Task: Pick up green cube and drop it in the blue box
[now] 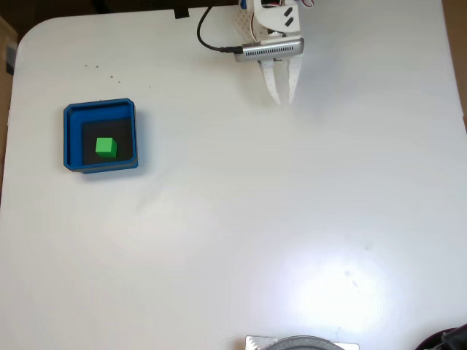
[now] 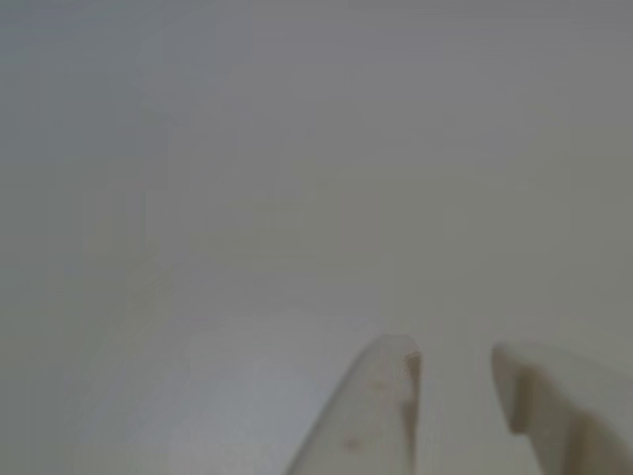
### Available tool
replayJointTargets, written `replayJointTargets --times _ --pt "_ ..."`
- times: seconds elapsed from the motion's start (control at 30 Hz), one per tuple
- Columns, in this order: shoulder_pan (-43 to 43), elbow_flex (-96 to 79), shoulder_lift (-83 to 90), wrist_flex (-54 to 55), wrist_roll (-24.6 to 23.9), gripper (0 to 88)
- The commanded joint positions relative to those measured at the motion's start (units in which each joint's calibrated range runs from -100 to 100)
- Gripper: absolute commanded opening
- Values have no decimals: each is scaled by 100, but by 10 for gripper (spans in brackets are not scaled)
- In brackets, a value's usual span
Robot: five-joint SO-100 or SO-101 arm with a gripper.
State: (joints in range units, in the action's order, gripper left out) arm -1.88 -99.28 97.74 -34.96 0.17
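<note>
The green cube [image 1: 106,147] sat on the dark floor of the blue box [image 1: 71,136], well apart from the fingers [image 1: 281,98], which hung narrowly parted and empty over bare desk [image 1: 292,219]; the drop looked done, so the arm need only rest clear

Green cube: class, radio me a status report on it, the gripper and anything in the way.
Gripper at table's top edge, slightly open, empty. Green cube sits inside the blue box. Nothing between them.
</note>
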Motion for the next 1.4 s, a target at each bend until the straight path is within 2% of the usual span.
replayJointTargets --times 0.0,0.23,1.37 --pt "-71 -54 117 84 -10 21" --pt "-422 -54 117 92 -10 21" --pt "-376 -54 117 76 -5 23"
